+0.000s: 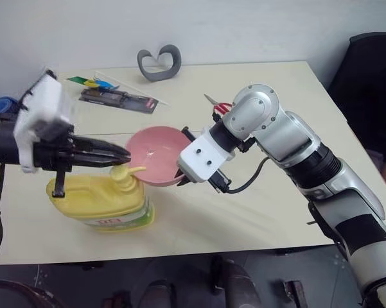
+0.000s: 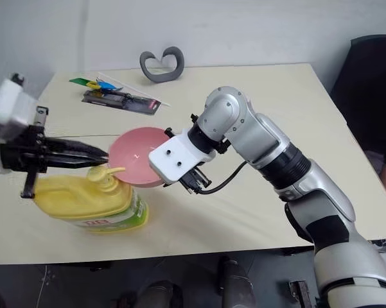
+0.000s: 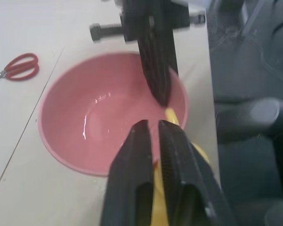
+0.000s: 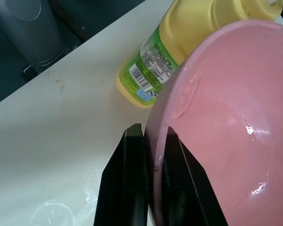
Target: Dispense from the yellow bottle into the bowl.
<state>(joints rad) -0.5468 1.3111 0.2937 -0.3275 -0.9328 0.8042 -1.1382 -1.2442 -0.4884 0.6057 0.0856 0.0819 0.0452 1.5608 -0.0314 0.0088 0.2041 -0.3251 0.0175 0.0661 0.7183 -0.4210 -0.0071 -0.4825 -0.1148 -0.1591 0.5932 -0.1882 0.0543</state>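
Bowl [image 1: 155, 156] and pump spout are the pairing that matters here. The right pincer [image 4: 150, 141] grips the pink bowl by its rim, one finger inside and one outside, and holds it tipped above the surface [image 1: 244, 212], its open face turned toward the bottle. The yellow bottle [image 1: 103, 199] stands upright on the surface at about eight o'clock from the bowl, label outward, its long body running roughly nine to three in the head view. Its pump head [image 1: 123, 173] sits at the bowl end, the spout reaching toward three o'clock to the bowl's near rim; in the left wrist view the yellow tip lies at the pink edge, though whether it overhangs the inside I cannot tell.

The left pincer [image 1: 119, 154] is narrow, fingers nearly together with a thin slit between them, holding nothing. It lies level, pointing toward three o'clock, and hovers just above the pump head. Whether it touches the head is not clear.

So the left arm is the nearer one to the pump, and the press would go straight down from where its fingertips [image 3: 150, 136] are. A downward push should send liquid out toward the bowl, provided the rim sits under the spout.

Scissors [image 3: 19, 67] lie well apart, beyond the bowl.
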